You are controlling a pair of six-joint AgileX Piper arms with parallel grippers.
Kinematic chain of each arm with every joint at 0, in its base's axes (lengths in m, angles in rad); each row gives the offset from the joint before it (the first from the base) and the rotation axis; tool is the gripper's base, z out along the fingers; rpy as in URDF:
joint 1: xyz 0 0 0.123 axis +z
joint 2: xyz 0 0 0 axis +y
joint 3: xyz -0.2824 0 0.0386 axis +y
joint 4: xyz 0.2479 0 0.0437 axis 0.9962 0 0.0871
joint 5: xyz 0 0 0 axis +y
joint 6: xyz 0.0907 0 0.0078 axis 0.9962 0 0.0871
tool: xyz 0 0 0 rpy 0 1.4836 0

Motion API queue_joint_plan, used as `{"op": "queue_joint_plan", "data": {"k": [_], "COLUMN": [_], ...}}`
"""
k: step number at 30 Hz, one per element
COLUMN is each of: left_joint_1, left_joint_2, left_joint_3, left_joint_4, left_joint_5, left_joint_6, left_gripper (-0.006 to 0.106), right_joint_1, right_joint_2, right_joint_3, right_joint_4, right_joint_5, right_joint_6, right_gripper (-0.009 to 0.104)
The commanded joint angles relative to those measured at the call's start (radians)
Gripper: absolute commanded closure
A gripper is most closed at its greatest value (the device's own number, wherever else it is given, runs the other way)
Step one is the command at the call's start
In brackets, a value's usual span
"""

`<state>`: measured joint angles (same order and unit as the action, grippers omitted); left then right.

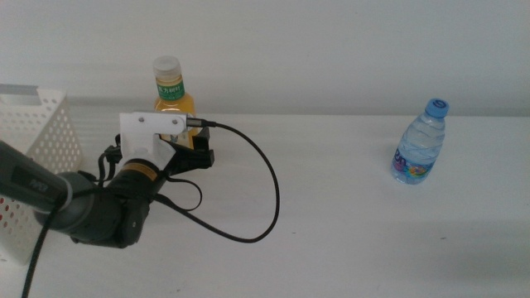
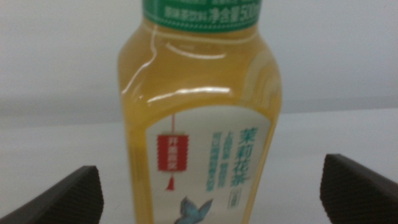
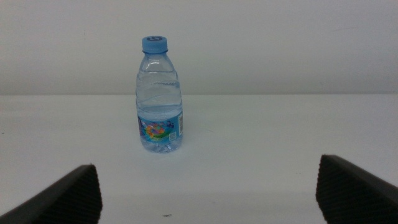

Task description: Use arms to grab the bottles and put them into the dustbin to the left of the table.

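The orange-drink bottle (image 1: 174, 93), with a white cap and a green label, stands upright at the back left of the table (image 1: 348, 223). My left gripper (image 1: 197, 149) is right in front of it. In the left wrist view the bottle (image 2: 199, 124) fills the space between the open jaws of that gripper (image 2: 211, 193), and neither jaw touches it. The small blue-capped water bottle (image 1: 420, 142) stands upright at the right. The right wrist view shows it (image 3: 160, 99) some way ahead of my open, empty right gripper (image 3: 208, 186). The right arm is out of the middle view.
The white perforated dustbin (image 1: 37, 136) stands at the table's left edge, beside the left arm. A black cable (image 1: 265, 190) loops over the tabletop to the right of the left gripper. A pale wall runs behind the table.
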<state>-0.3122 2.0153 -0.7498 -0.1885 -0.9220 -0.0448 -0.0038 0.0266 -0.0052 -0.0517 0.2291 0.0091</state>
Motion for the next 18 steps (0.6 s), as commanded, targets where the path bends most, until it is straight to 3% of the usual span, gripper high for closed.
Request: {"op": "queue_joint_plan", "data": {"k": [1,11,18], "left_joint_1": [0.002,0.004,0.004], "left_joint_2": [0.015,0.099,0.158], "left_joint_3": [-0.019,-0.123,-0.222], "left_joint_4": [0.006,-0.012,-0.022], "left_joint_5": [-0.019,-0.005,0.007], "left_joint_6": [-0.007,0.001,0.126], "left_gripper": [0.007,0.007,0.007], "right_joint_1": [-0.006,-0.006,-0.006], "right_joint_2": [-0.005,-0.005,-0.005], "right_joint_3": [0.044,0.044,0.044], "right_joint_4": [-0.007,-0.007,-0.007], "right_joint_5": [-0.006,-0.006,-0.006], "right_joint_6": [-0.001,-0.001,-0.001], "right_gripper": [0.003,0.003,0.003]}}
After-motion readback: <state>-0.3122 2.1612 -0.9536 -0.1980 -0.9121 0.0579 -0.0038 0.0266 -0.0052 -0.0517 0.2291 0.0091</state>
